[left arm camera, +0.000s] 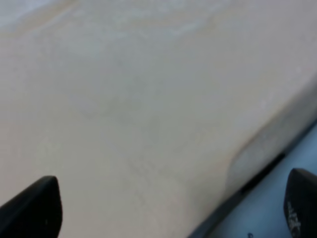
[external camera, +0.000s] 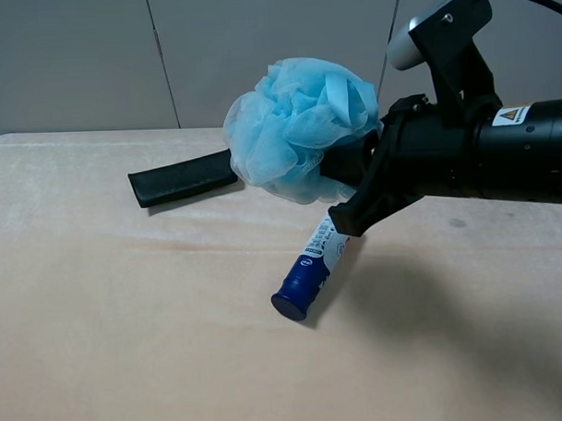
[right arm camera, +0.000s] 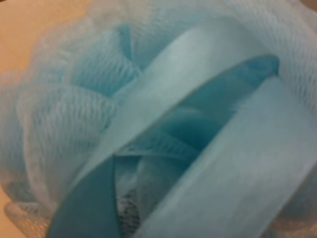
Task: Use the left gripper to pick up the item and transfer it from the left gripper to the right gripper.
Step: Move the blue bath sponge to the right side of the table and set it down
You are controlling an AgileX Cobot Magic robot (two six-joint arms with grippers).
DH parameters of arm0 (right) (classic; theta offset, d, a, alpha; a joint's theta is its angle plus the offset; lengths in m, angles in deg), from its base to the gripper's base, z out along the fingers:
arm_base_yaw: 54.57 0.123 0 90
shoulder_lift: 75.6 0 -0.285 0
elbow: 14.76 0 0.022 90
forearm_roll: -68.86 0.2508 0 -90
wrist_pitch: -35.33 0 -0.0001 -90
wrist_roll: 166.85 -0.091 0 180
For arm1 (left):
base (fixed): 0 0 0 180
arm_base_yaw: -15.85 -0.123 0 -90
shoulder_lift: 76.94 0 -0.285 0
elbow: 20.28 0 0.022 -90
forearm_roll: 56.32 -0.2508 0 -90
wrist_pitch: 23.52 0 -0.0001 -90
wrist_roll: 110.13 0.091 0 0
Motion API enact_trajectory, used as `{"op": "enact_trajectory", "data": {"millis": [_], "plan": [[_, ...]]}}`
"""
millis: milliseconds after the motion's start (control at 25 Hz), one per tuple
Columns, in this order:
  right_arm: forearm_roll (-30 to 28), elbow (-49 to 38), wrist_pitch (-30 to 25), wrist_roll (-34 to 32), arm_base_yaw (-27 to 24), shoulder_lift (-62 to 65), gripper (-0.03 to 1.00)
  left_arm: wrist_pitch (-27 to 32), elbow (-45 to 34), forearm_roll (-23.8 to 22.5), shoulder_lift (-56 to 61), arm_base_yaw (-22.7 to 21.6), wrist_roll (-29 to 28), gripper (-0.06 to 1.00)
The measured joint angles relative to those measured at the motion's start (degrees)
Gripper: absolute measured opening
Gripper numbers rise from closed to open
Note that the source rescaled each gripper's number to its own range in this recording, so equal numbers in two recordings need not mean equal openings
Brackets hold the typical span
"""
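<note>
The light blue mesh pouf (external camera: 298,127) hangs in the air above the table, held in my right gripper (external camera: 347,185). The jaws are shut on its right side and partly buried in the mesh. In the right wrist view the pouf (right arm camera: 158,119) fills the whole picture and hides the fingers. My left gripper (left arm camera: 168,206) does not show in the exterior high view. In the left wrist view its two black fingertips (left arm camera: 34,208) stand wide apart and empty, over the beige table near its edge.
A black flat case (external camera: 181,180) lies on the beige table (external camera: 129,345) behind and to the left of the pouf. A blue-and-white tube (external camera: 311,269) lies below the right gripper. The table's edge (left arm camera: 247,183) shows in the left wrist view.
</note>
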Motion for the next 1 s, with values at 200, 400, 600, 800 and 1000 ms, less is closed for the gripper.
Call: {"op": "enact_trajectory", "data": {"millis": [200,400,600,800,1000], "plan": [[0.00,0.00,-2.11,-2.27,-0.42,0.00,0.02,0.00,0.00,0.00,0.00,-14.09,0.04,0.92],[0.00,0.00,-6.35,-3.65,-5.78,0.00,0.02,0.00,-0.07,0.00,4.30,-27.81,0.04,0.92],[-0.09,1.38,-12.51,-3.88,-11.94,0.00,0.02,0.00,-0.13,0.00,15.25,-40.94,0.06,0.92],[-5.16,7.40,-23.85,-7.38,-22.33,-0.06,0.02,0.12,-0.13,-0.21,17.13,-50.78,0.06,0.92],[-16.63,12.93,-30.67,-17.34,-31.92,-0.90,0.02,0.01,-0.13,-0.50,17.13,-52.67,0.06,0.92]]}}
